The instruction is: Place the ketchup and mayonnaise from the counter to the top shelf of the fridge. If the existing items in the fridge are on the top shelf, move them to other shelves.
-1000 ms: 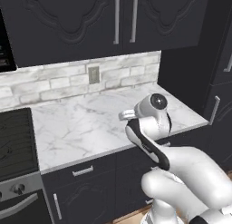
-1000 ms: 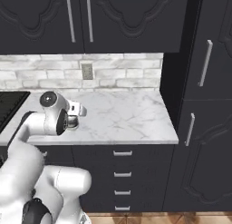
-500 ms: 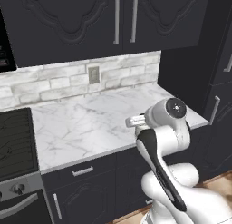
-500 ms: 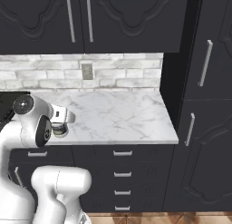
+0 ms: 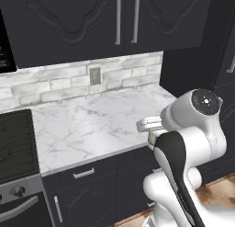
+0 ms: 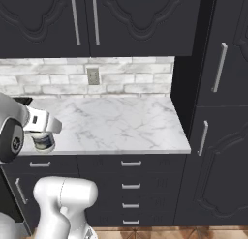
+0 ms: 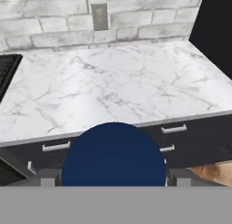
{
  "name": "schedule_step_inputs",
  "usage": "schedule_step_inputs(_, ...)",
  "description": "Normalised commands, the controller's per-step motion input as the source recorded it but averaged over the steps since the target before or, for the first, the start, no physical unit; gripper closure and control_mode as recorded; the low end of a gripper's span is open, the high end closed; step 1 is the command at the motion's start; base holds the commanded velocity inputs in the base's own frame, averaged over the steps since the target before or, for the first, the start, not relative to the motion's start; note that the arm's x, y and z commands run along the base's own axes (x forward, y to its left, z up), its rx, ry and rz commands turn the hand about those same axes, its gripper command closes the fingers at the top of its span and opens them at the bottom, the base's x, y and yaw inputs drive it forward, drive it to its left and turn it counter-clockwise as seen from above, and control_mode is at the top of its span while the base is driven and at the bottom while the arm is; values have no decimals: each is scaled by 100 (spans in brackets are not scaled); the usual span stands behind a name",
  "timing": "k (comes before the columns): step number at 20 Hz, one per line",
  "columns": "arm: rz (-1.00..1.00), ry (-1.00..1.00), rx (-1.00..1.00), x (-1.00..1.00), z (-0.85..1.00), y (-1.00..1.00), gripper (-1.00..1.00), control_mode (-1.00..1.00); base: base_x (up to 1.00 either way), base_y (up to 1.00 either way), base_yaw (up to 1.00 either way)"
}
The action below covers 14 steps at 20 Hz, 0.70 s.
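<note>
**Mayonnaise jar aloft at the counter's front edge**

The robot's gripper point(image 7: 113, 180) carries the mayonnaise point(image 7: 113, 157), its dark blue lid filling the foreground of the hand view, with the fingers point(image 7: 47, 178) closed on either side of the jar. From the right base view the jar point(image 6: 42, 141) hangs beneath the white hand, just off the front edge of the marble counter point(image 6: 121, 124). Behind it, a grey wall outlet point(image 6: 93, 76) sits in the pale brick backsplash point(image 6: 135, 81) under dark cupboards point(image 6: 97, 20).
</note>
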Motion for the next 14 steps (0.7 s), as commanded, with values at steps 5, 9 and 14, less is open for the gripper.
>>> schedule_step_inputs(5,0,0,0,-57,11,0,100,-100,0,0,0)
schedule_step_inputs(9,0,0,0,-8,0,0,100,-100,0,0,0)
schedule_step_inputs(14,0,0,0,0,0,0,100,-100,0,0,0)
